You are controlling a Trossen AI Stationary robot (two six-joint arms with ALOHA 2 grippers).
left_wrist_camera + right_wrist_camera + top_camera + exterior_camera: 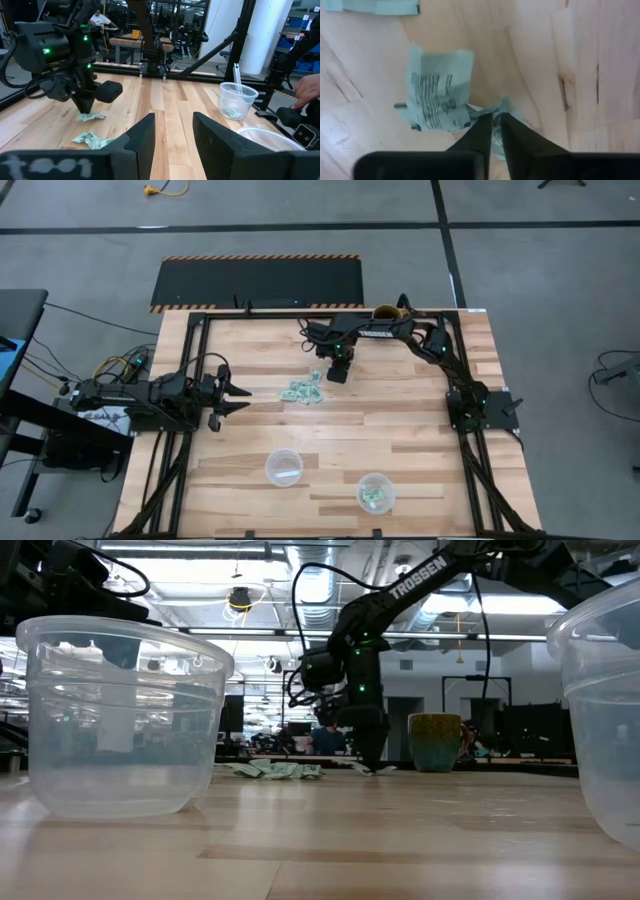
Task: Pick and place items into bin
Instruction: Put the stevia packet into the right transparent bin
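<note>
The items are small pale mint-green packets in a loose pile (pixel 302 390) lying flat on the wooden table, left of my right gripper. My right gripper (pixel 492 124) points straight down at the pile's right edge and is shut on one printed packet (pixel 437 95). It also shows in the high view (pixel 337 374) and the low view (pixel 372 766). My left gripper (pixel 236 395) waits open and level at the table's left side, touching nothing. A clear round cup serving as bin (pixel 375 492) stands near the front edge with a few green pieces in it. My right gripper pinches the packet's crumpled corner (pixel 504 108) between its two fingertips, coming from above with the fingers pointing down. The rest of the packet (pixel 90 116) lies flat on the table beside the fingers.
A second clear cup (pixel 283 467) stands at the front, left of the first. A brown mug (pixel 385 312) stands at the far edge behind my right arm. A person's hand (pixel 307 90) shows beyond the table's near side. Bare wood lies between the pile and the cups.
</note>
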